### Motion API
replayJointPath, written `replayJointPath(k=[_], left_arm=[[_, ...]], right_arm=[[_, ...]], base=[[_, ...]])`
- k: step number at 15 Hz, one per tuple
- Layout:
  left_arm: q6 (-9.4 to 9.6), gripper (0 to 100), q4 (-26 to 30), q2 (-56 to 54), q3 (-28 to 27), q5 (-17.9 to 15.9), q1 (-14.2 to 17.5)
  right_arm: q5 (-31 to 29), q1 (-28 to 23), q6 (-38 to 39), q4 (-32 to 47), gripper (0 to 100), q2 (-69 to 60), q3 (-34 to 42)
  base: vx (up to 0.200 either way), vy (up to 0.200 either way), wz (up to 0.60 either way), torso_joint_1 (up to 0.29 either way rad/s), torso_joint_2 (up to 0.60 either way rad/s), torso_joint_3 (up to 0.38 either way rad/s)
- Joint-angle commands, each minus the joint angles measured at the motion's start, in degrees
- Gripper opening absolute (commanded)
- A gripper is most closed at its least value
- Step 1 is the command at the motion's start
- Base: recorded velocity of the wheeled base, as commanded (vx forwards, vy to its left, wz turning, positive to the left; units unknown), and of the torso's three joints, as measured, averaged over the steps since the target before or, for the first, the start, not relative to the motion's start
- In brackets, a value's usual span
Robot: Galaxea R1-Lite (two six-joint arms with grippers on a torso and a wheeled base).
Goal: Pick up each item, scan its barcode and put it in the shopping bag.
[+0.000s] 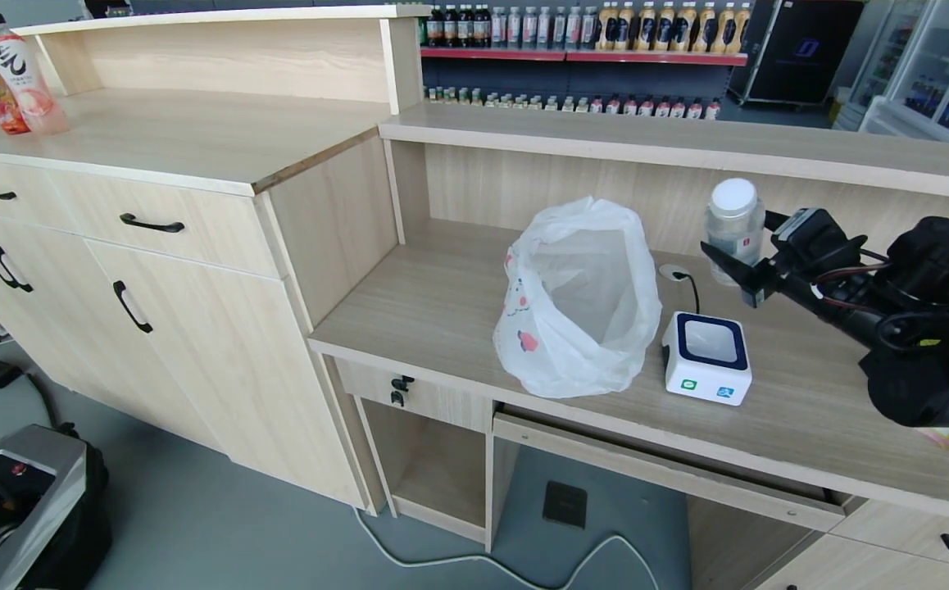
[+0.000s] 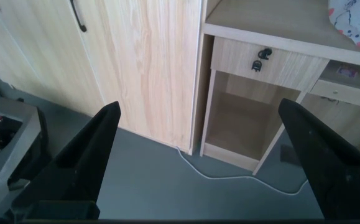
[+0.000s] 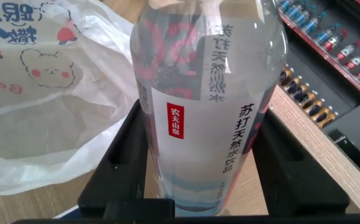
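A clear water bottle (image 1: pixel 733 223) with a white cap is held upright at the lower counter (image 1: pixel 442 303). My right gripper (image 1: pixel 742 264) is shut on its lower body. In the right wrist view the labelled bottle (image 3: pixel 211 93) sits between the two black fingers (image 3: pixel 114 165) of the right gripper (image 3: pixel 204 171). I cannot tell whether its base touches the wood. The white plastic shopping bag (image 1: pixel 577 299) stands open-mouthed to the left, and its printed side (image 3: pixel 36 93) lies left of the bottle. A white barcode scanner (image 1: pixel 708 356) sits beside the bag. My left gripper (image 2: pixel 204 155) hangs open over the grey floor by the cabinet.
Two drink bottles (image 1: pixel 11 74) stand on the higher counter at far left. A black cable (image 1: pixel 694 288) runs from the scanner into a hole in the counter top. A small pink item (image 1: pixel 946 436) lies under my right arm. Drink shelves (image 1: pixel 589 33) line the room behind.
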Motion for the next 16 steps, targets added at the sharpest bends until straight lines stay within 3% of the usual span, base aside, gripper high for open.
replayJointPath(k=[1, 16], left_arm=[[-0.06, 100, 0.00, 0.02, 0.00, 0.02, 0.01], [0.02, 100, 0.00, 0.02, 0.00, -0.07, 0.01]], right_arm=[[0.05, 0.61, -0.42, -0.02, 0, 2.16, -0.72], [0.05, 3.25, -1.91, -3.01, 0, 6.12, -2.39]], base=[[0.000, 0.000, 0.00, 0.000, 0.00, 0.000], [0.000, 0.000, 0.00, 0.000, 0.00, 0.000]])
